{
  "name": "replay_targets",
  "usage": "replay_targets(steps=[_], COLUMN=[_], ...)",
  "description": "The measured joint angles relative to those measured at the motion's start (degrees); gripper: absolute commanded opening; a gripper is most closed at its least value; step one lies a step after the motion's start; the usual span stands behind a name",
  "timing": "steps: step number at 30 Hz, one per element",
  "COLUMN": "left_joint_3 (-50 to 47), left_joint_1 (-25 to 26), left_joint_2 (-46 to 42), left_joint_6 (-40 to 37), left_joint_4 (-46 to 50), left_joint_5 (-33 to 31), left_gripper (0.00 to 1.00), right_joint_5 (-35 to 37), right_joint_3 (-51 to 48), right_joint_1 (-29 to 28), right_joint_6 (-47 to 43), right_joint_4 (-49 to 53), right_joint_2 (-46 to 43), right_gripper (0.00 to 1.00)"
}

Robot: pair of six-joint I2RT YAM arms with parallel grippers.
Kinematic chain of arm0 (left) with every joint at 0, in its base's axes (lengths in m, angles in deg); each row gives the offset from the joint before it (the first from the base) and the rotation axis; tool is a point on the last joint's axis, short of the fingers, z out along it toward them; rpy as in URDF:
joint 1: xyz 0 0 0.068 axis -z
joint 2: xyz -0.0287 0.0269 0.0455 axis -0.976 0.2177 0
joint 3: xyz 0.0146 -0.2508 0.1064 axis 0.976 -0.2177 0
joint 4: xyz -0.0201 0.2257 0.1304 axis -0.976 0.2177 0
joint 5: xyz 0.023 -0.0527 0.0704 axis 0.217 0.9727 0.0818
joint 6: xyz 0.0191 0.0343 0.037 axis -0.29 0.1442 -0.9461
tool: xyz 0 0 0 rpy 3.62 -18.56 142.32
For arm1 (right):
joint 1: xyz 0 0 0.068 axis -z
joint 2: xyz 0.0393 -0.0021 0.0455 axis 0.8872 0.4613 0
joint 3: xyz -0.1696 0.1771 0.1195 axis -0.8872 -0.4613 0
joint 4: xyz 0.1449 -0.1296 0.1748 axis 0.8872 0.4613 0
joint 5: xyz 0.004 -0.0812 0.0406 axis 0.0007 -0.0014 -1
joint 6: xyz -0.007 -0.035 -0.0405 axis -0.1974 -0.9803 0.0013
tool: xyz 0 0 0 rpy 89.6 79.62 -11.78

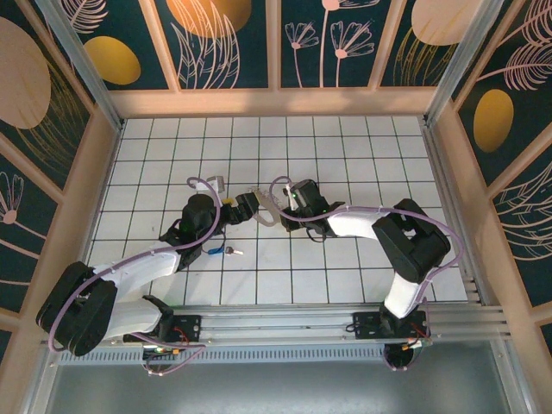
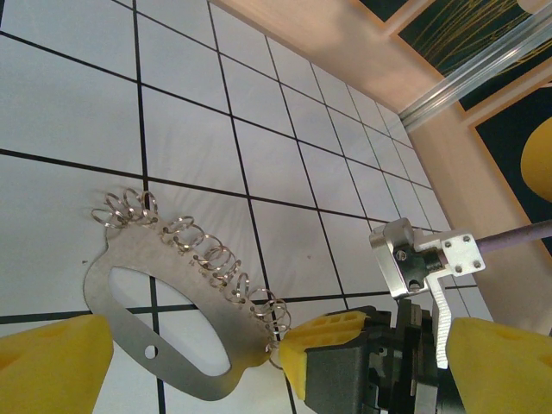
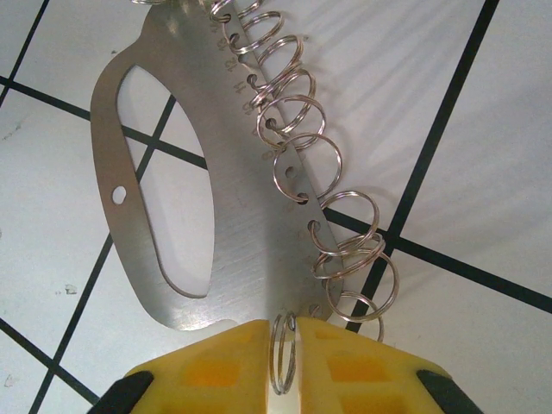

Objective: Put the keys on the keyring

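Right arm's jaws are slightly open around a split ring (image 3: 283, 338) beside the metal plate (image 3: 248, 222).

Both arms reach in toward each other, the left arm (image 1: 142, 263) stretched low, the right arm (image 1: 405, 246) bent at the elbow. The left tool (image 2: 280, 336) is spread wide. The right tool (image 3: 283, 332) sits tip-first at the metal plate, with a small metal ring (image 3: 283, 358) loose between its own slightly open yellow fingers (image 3: 216, 366).
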Motion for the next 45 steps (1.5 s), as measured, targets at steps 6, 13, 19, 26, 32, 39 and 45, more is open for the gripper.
replay_targets(steps=[6,13,19,26,32,39,45], left_joint_3=[0.00,0.00,0.00,0.00,0.00,0.00,-0.09], left_joint_1=[0.00,0.00,0.00,0.00,0.00,0.00,0.00], left_joint_2=[0.15,0.20,0.26,0.90,0.90,0.90,0.87], left_joint_6=[0.00,0.00,0.00,0.00,0.00,0.00,0.00], left_joint_4=[-0.02,-0.02,-0.02,-0.92,-1.31,-1.31,-1.33], left_joint_5=[0.02,0.02,0.02,0.17,0.20,0.20,0.20], left_gripper=[0.99,0.99,0.99,0.99,0.99,0.99,0.99], right_joint_5=[-0.04,0.00,0.35,2.69,7.34,11.19,13.29], right_joint_3=[-0.13,-2.10,-4.11,-5.57,-5.60,-4.48,-2.32], right_joint_1=[-0.02,-0.02,-0.17,-2.47,-5.05,-6.54,-6.95], right_joint_6=[0.35,1.60,3.65,6.73,11.85,17.29,19.10], right_joint_4=[-0.20,-0.61,-0.98,-1.49,-0.79,0.55,1.46], right_joint_2=[0.00,-1.49,-6.01,-7.32,-7.06,-3.39,-1.16], right_gripper=[0.27,0.36,0.38,0.38,0.37,0.35,0.34])
